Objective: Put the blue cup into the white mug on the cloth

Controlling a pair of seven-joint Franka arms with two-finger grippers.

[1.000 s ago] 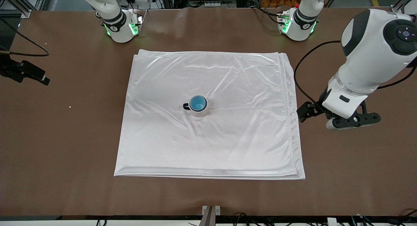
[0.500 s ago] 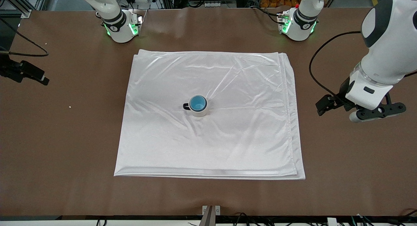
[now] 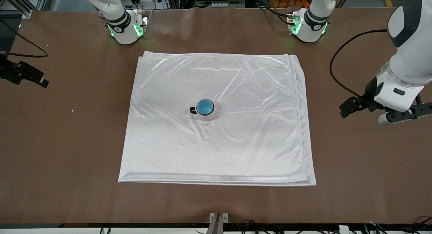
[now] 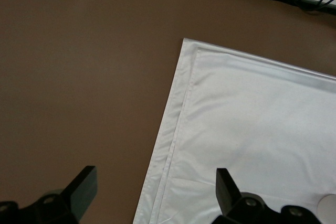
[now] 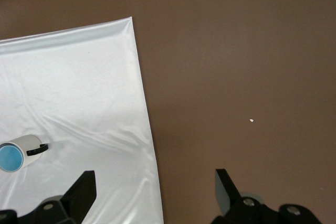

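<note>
While the blue cup (image 3: 205,107) sits nested inside the white mug (image 3: 206,115) near the middle of the cloth (image 3: 256,136), both grippers hang over bare table (image 3: 67,143) with fingers spread wide and holding nothing. Left gripper (image 4: 152,192) hovers off the cloth's edge at the left arm's end; right gripper (image 5: 155,190) hovers at the right arm's end. Mug and cup lie well apart from either set of fingers (image 5: 84,187).
</note>
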